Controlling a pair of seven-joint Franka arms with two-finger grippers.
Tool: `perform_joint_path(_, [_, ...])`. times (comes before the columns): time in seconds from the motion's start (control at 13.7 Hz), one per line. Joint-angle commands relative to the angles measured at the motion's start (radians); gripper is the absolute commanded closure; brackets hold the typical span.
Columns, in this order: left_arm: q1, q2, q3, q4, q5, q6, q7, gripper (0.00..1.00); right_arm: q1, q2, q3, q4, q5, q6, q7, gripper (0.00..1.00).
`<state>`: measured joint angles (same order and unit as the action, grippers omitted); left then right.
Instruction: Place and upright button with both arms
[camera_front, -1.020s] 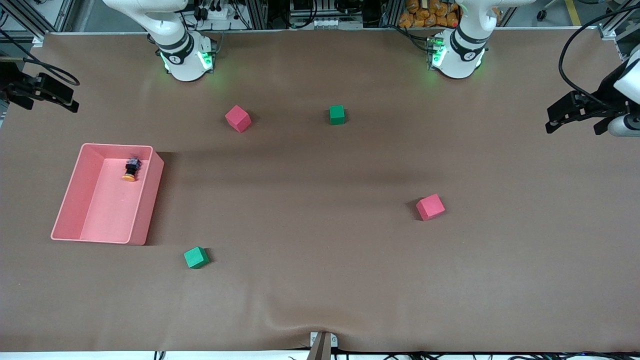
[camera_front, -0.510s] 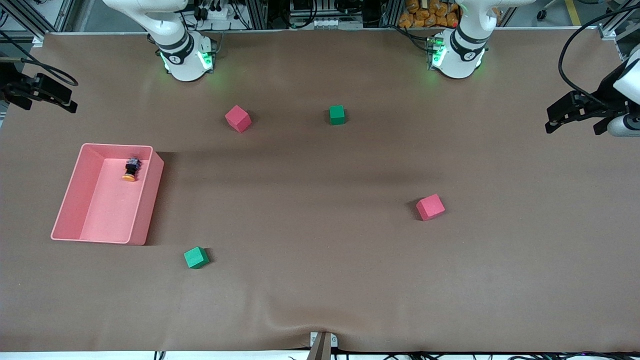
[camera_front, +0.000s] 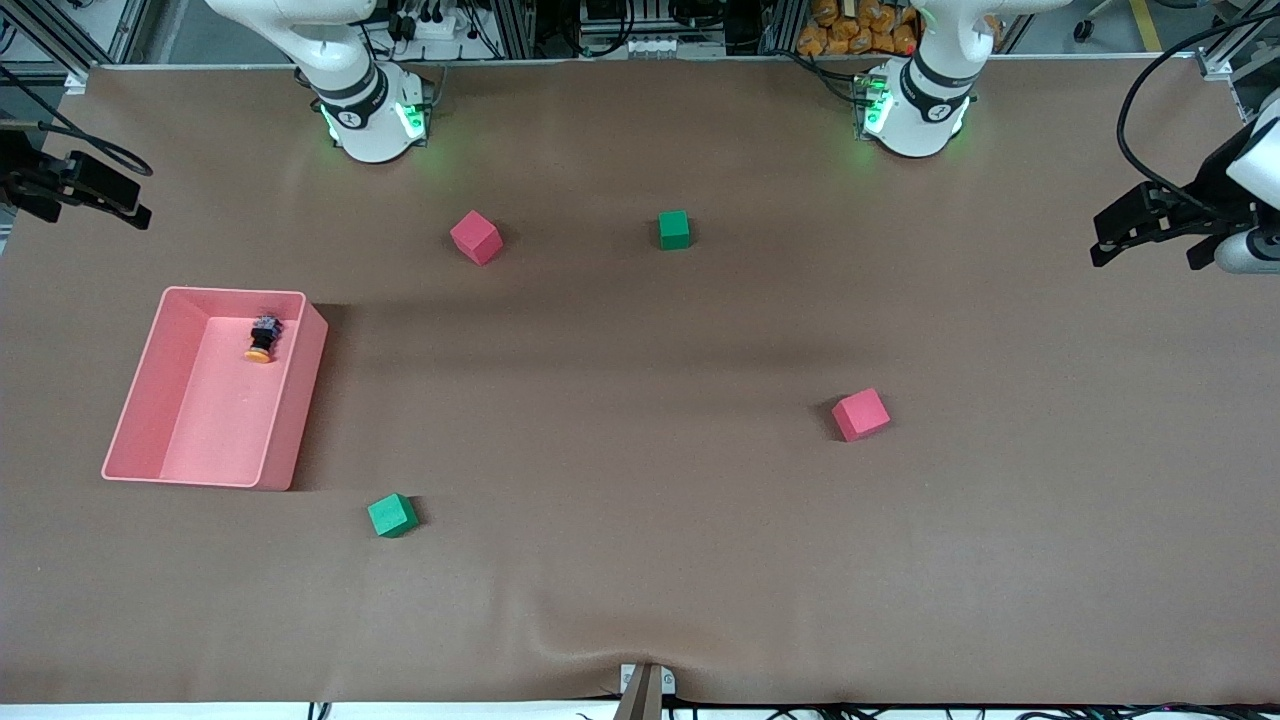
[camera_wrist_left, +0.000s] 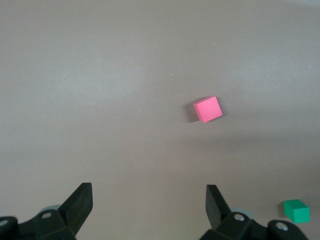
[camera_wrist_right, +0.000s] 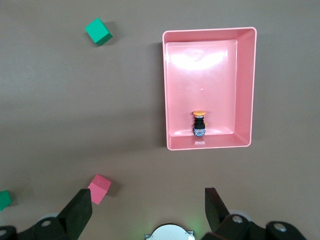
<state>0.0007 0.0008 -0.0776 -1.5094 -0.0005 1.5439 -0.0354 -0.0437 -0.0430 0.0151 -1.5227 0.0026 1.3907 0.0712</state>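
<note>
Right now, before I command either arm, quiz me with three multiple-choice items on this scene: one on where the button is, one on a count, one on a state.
1. Where is the button?
A. In the pink bin
B. On the bare table beside a green cube
C. Held by the left end effector

2. How many foam cubes are on the table?
A. Two
B. Four
C. Six

3. How does the button lie?
A. Upright, cap on top
B. On its side
C. Hidden under a cube

Answers:
1. A: it rests on the floor of the pink bin, at the end nearer the arm bases.
2. B: two red cubes and two green cubes.
3. B: in the right wrist view the orange cap points sideways along the bin floor.

The left end effector and right end effector are both open and empty.
</note>
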Motion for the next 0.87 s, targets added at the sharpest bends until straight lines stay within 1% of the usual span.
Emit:
perform_joint_path(0.0, [0.005, 0.004, -0.002, 0.011, -0.01, -0.015, 0.02, 0.0, -0.047, -0.005, 0.003, -0.083, -0.015, 0.05, -0.042, 0.0])
perform_joint_path(0.07, [0.005, 0.004, -0.002, 0.012, -0.01, -0.015, 0.02, 0.0, -0.06, -0.005, 0.003, -0.117, -0.015, 0.079, -0.044, 0.0])
perform_joint_path(0.29, [0.004, 0.004, -0.002, 0.012, -0.009, -0.015, 0.019, 0.0, -0.123, -0.002, 0.003, -0.276, -0.023, 0.213, -0.085, 0.0])
perform_joint_path(0.44, [0.004, 0.004, -0.004, 0.009, -0.009, -0.015, 0.017, 0.0, -0.16, 0.008, 0.003, -0.379, -0.024, 0.315, -0.109, 0.0])
perform_joint_path(0.58, [0.001, 0.004, -0.004, 0.011, -0.007, -0.015, 0.015, 0.0, -0.169, 0.032, 0.003, -0.474, -0.044, 0.437, -0.11, 0.0])
perform_joint_path(0.66, [0.001, 0.004, -0.004, 0.011, -0.009, -0.015, 0.018, 0.0, -0.169, 0.053, 0.003, -0.506, -0.049, 0.488, -0.11, 0.0])
perform_joint_path(0.8, [0.002, 0.004, -0.004, 0.011, -0.009, -0.015, 0.017, 0.0, -0.176, 0.118, 0.003, -0.524, -0.071, 0.545, -0.11, 0.0])
